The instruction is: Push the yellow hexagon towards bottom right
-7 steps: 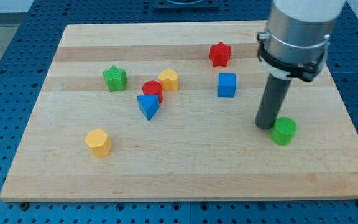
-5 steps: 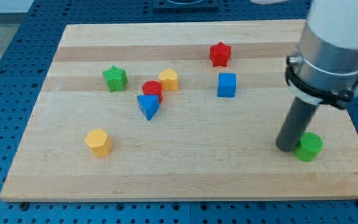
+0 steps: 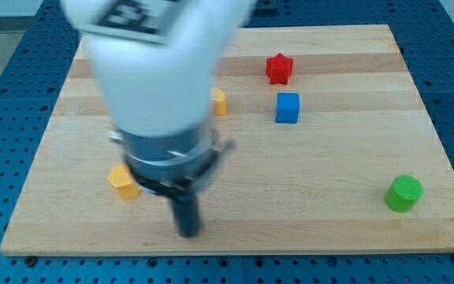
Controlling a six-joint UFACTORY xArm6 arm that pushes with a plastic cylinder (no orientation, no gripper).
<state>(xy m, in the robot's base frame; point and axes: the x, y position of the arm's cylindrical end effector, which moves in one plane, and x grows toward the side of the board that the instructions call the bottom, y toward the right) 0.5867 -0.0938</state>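
Note:
The yellow hexagon (image 3: 120,181) lies at the board's lower left, partly hidden behind my arm. My tip (image 3: 187,233) touches the board near the view's bottom edge, to the right of and below the hexagon, a short way apart from it. My arm is blurred and large in the view. It hides the green star, the red cylinder and the blue triangle.
A red star (image 3: 278,68) and a blue cube (image 3: 288,107) sit at upper middle right. A second yellow block (image 3: 219,101) peeks out beside my arm. A green cylinder (image 3: 403,193) stands at lower right. The wooden board (image 3: 329,205) ends just below my tip.
My arm has swept from the green cylinder at lower right across to lower left beside the yellow hexagon. The green cylinder ended a little further to the lower right.

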